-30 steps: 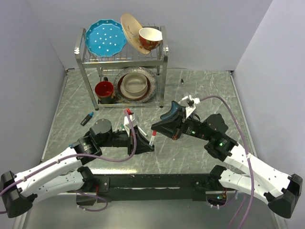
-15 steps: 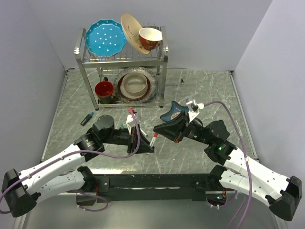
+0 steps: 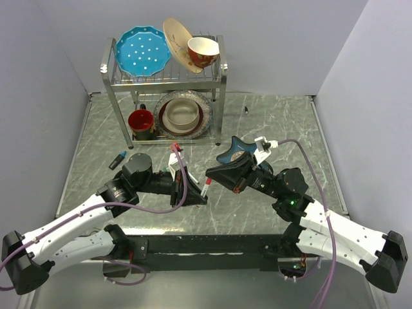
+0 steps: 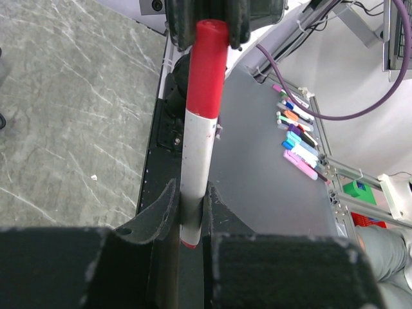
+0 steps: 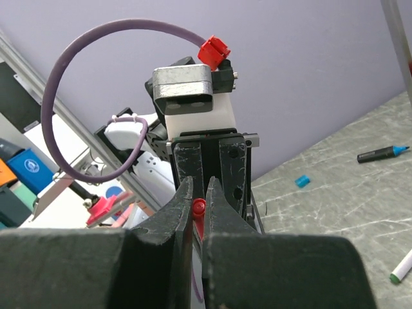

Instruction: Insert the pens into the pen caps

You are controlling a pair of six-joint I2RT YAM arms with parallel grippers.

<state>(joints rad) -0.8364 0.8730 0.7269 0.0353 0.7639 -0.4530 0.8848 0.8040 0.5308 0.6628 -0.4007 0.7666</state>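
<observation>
My left gripper (image 4: 190, 196) clamps the pen (image 4: 196, 148). Its red cap (image 4: 207, 71), at 12 o'clock, sits pinched in my right gripper (image 5: 199, 193).

The table (image 3: 270, 122) looks like matt, veined grey stone; the dish rack (image 3: 111, 96) is shiny metal. The pen (image 4: 196, 154) and pen cap (image 4: 207, 71) are smooth, glossy plastic

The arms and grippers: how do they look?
White shells dotted with holes and black joints on the left arm and right arm. The left gripper and right gripper are black wedges. A purple cable follows each arm; the left one's has a red connector.
</observation>
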